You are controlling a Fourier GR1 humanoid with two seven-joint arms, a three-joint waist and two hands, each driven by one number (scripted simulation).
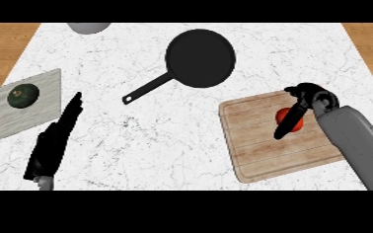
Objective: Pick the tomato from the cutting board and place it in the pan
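Note:
A red tomato (pixel 285 115) sits on the wooden cutting board (pixel 255 143) at the right of the counter. My right hand (pixel 295 113) hangs over the tomato with its fingers pointing down across it, covering much of it; I cannot tell whether the fingers close round it. The black pan (pixel 200 58) lies empty at the upper middle, its handle (pixel 146 90) running down to the left. My left hand (pixel 58 133) rests open at the lower left with straight fingers pointing up.
A grey-white board (pixel 40 109) at the left edge carries a dark green round vegetable (pixel 22 96). A grey bowl (pixel 89 27) shows partly at the top left. Wooden floor borders the counter at both upper corners.

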